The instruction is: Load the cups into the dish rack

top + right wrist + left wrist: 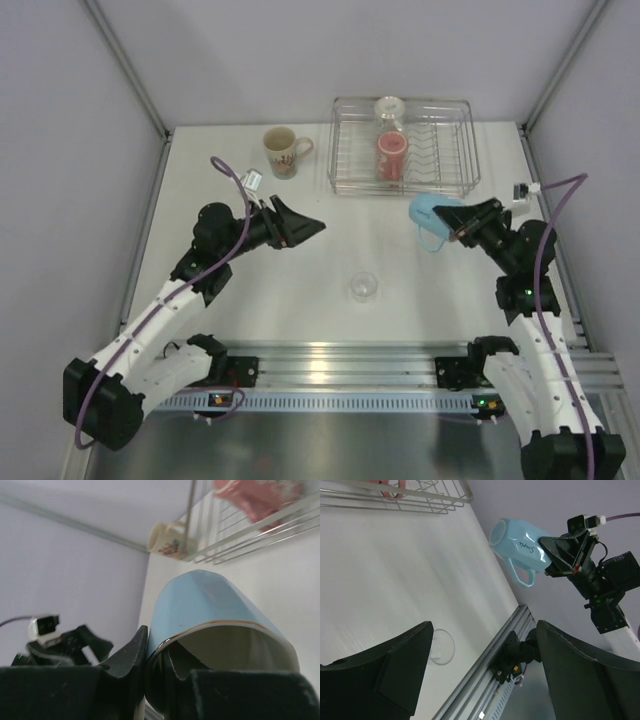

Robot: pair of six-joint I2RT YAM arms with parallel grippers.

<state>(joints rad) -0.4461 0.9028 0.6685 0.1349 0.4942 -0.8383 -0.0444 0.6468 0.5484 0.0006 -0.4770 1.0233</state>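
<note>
- Blue cup (pixel 430 217) is pinched by the right gripper (pixel 460 231). The jaws are clenched across the rim wall, one finger inside the mouth and one outside, as shown in the right wrist view.
- A rim pinch was probably chosen because the cup body looks too wide to be spanned.
- The cup is carried clear of the table (pixel 250 290). It lies on its side with the base pointed away from the wrist and the handle hanging down.
- It is held just short of the rack's (pixel 455 150) near right corner, not yet over the wires.
- Red tumbler (pixel 391 155) and far glass (pixel 388 108) are already seated in the rack's middle.
- The right half is taken up by upright plate wires. A free spot beside the tumbler or further left is therefore judged the likelier target.
- Left gripper (pixel 297 227) is released, jaws spread wide with nothing between them. It hovers above the table left of centre, well apart from the blue cup.
- It is judged to be moving towards the blue cup to take hold of it and within reach of the two pieces left on the table. These are the mug (pixel 282 150), upright just left of the rack, and the near glass (pixel 364 287) at centre front.
- Tally: two loaded, one in transit, two waiting.
- Risk noted: with a sideways cup held only by its rim, the weight hangs off the pinch, so a slip or twist is possible. A wrist turn will be needed before the cup is set down.
</note>
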